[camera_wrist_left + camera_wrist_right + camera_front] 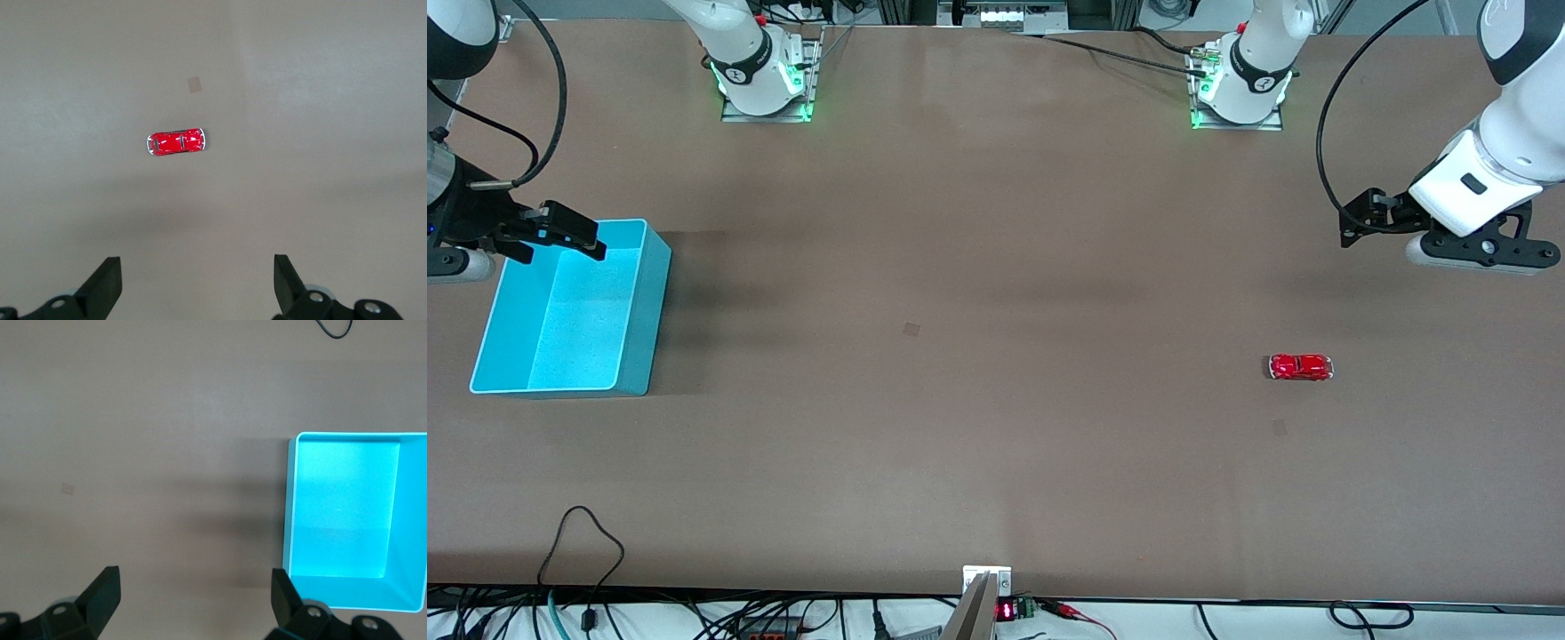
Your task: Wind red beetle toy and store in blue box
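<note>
Front view: the beetle (1300, 367) lies on the surface (996, 356) toward the left arm's end, long axis along the table's length, well apart from the box (480, 373). Left gripper (1360, 222) is nearer.

Left wrist view: fingers (107, 283) spread, empty; beetle ahead.

Right wrist view: right gripper (193, 600) spread, beside the empty box.

Light falls evenly from overhead on my table (996, 356), bright but soft; broad, faint shadow bands of my arms cross it; a darker shadow sits beside the box (569, 307) toward the table's middle; the box floor glows pale where light strikes it; small white glints shine on the car (1300, 366); green lamps glow at my two bases; both wrist views are slightly soft, my own dark fingertips (107, 283) sharpest in outline.
</note>
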Controlling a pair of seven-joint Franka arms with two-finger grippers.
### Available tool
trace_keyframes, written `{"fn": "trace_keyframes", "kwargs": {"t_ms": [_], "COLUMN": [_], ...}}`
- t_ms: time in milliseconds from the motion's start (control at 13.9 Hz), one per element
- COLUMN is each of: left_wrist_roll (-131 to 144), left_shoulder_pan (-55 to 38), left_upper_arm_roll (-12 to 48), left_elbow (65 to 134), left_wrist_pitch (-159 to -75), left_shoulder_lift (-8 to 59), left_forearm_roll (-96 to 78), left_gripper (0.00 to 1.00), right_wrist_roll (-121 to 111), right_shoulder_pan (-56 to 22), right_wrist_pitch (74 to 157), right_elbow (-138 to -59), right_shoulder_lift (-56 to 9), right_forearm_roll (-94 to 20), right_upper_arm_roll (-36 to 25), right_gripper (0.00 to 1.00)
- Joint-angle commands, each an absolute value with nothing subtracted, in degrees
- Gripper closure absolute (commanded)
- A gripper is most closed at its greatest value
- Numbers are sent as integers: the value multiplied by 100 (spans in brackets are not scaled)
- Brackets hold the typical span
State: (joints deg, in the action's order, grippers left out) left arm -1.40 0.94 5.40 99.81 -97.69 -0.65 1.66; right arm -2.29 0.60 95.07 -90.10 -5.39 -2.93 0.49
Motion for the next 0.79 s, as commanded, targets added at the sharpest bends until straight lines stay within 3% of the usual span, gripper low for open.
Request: {"fn": "trace_keyframes", "kwargs": {"t_ms": [0, 717], "left_wrist_roll": [-158, -105], "left_shoulder_pan": [62, 26], "left_upper_arm_roll": [519, 519], "left_elbow": [9844, 9826], "left_wrist_pitch": [-9642, -9458], "left_shoulder_lift": [-53, -53], "left_forearm_roll": [62, 53], "left_gripper": [0, 0], "right_wrist_roll": [-220, -211], "right_shoulder_pan": [97, 79], "right_wrist_pitch": [9422, 9431], "right_elbow": [-9026, -9026], "right_shoulder_lift": [-475, -475], "right_forearm_roll": [-334, -334], "right_upper_arm_roll": [62, 70], "right_gripper": [0, 0]}}
